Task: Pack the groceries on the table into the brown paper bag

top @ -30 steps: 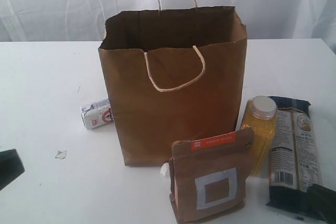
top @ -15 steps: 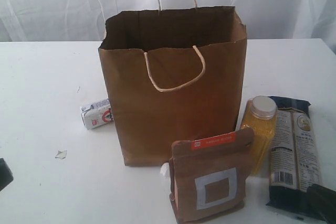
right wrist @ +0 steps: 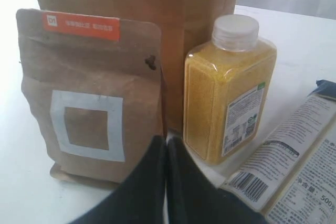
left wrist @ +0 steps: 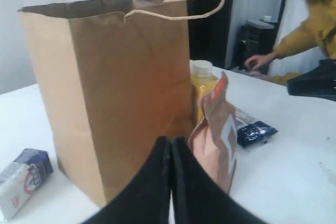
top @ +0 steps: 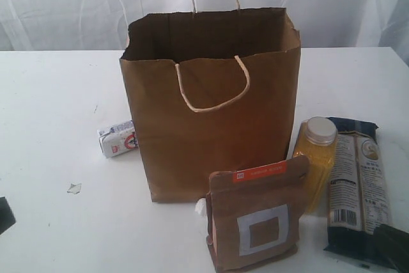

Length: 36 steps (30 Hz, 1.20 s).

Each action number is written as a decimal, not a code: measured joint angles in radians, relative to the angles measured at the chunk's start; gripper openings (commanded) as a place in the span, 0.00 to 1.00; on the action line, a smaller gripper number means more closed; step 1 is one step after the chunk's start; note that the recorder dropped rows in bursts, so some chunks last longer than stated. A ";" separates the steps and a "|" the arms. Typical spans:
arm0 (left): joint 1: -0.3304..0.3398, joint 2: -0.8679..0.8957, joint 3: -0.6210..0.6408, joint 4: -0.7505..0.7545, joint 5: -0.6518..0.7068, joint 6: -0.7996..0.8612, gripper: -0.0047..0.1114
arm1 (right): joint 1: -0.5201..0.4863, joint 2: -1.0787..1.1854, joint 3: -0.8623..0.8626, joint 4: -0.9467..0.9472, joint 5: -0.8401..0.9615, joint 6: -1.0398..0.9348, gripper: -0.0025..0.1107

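Note:
The brown paper bag (top: 211,107) stands open and upright in the middle of the table (top: 51,94). Groceries stand around it: a small white-blue carton (top: 117,139) lies at its left, a brown pouch with a white square (top: 255,222) stands in front, a yellow-grain bottle (top: 315,158) is at its right, and a long dark-blue packet (top: 356,183) lies further right. My left gripper (left wrist: 171,141) is shut and empty, facing the bag (left wrist: 121,87) and pouch (left wrist: 215,135). My right gripper (right wrist: 166,142) is shut and empty, by the near end of the dark-blue packet.
A small scrap (top: 74,188) lies on the table at the front left. Something small and white (top: 200,208) peeks out at the pouch's left side. A person in yellow (left wrist: 310,19) leans over the far end of the table. A white curtain hangs behind.
The dark left arm at the lower left edge of the exterior view has drawn back almost out of frame. The groceries and the bag have not moved.

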 measured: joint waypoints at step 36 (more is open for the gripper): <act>0.000 -0.127 0.144 0.945 0.076 -1.051 0.04 | 0.000 0.000 0.000 0.000 0.000 0.000 0.02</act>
